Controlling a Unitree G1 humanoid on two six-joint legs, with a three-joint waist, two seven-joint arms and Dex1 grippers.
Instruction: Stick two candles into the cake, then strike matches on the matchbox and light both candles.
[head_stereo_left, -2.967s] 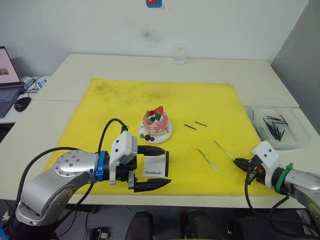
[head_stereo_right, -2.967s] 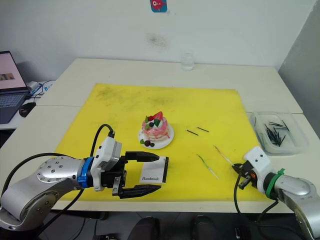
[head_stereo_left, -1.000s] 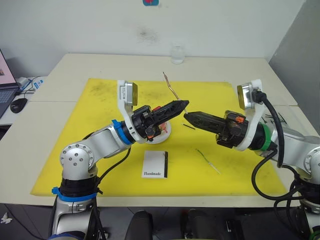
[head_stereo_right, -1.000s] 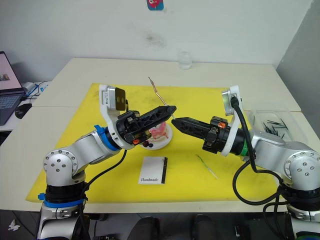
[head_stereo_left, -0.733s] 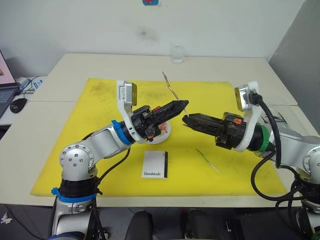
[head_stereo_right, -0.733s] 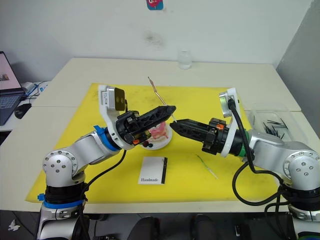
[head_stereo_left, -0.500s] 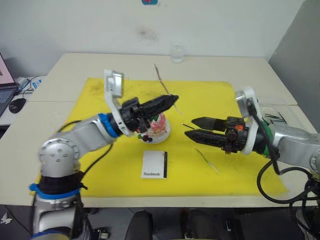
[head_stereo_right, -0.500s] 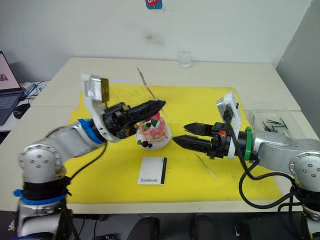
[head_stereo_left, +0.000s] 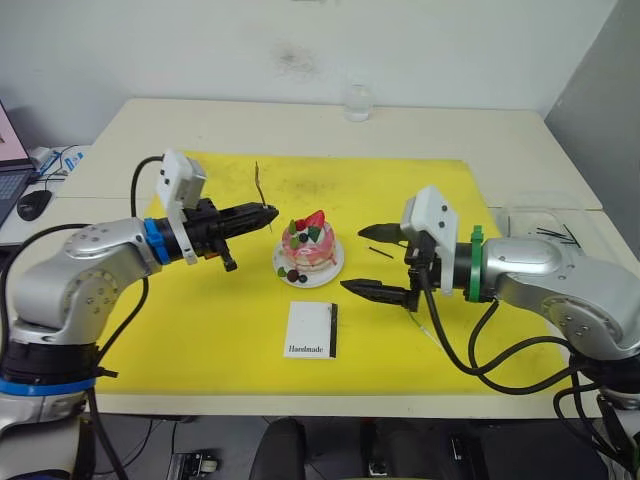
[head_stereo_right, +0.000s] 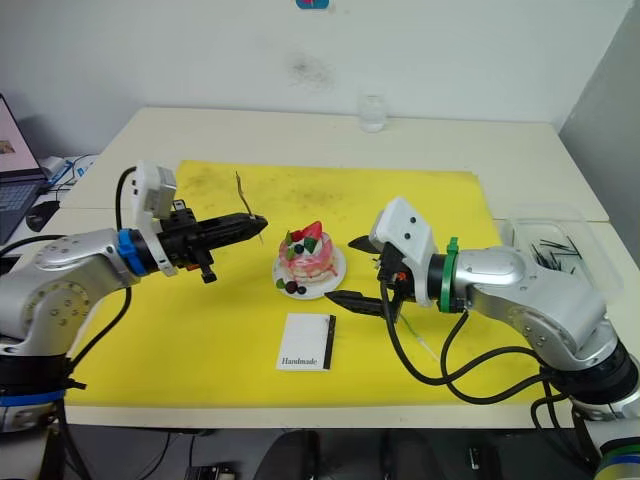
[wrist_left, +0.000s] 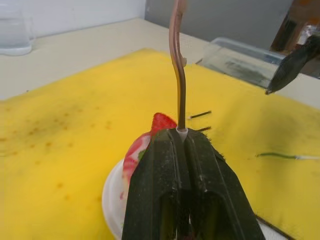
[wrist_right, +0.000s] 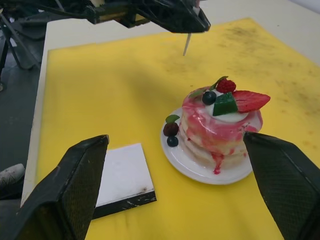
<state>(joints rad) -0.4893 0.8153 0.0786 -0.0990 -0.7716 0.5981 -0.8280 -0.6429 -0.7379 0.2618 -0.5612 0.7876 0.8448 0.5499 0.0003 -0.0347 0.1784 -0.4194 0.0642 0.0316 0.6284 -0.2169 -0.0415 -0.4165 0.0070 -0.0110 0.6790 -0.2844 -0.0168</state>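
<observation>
Left hand (head_stereo_left: 268, 212) is clenched on the pinkish candle (head_stereo_left: 258, 182), gripping it at its lower end; the taper rises roughly upright from the fingertips with a slight curve, clear of the mat. In the left wrist view the two black fingers (wrist_left: 155, 185) sit pressed together with the candle's pale base pinched between them. This hand hangs over the yellow mat (head_stereo_left: 200, 330), just to the left of the cake (head_stereo_left: 309, 246) and not touching it.

Cake sits on its white plate (head_stereo_left: 326, 274) near the middle of the mat, strawberry on top, no candle in it.

Right hand (head_stereo_left: 378, 262) is released and grasps nothing: one finger points toward the cake from the right at about plate height, the other lower and nearer the mat's front, a wide gap between them. The right wrist view looks between both fingers at the cake and matchbox.

Matchbox (head_stereo_left: 310, 329) lies flat on the mat in front of the cake, black strip on its right edge.

Greenish candle (head_stereo_left: 432, 332) lies on the mat under the right arm, partly hidden by cable. Two matches lie on the mat right of the cake. More dark sticks lie in the clear tray (head_stereo_left: 560, 240) on the table (head_stereo_left: 300, 125) at the right. A glass (head_stereo_left: 358, 102) stands at the table's far side.
</observation>
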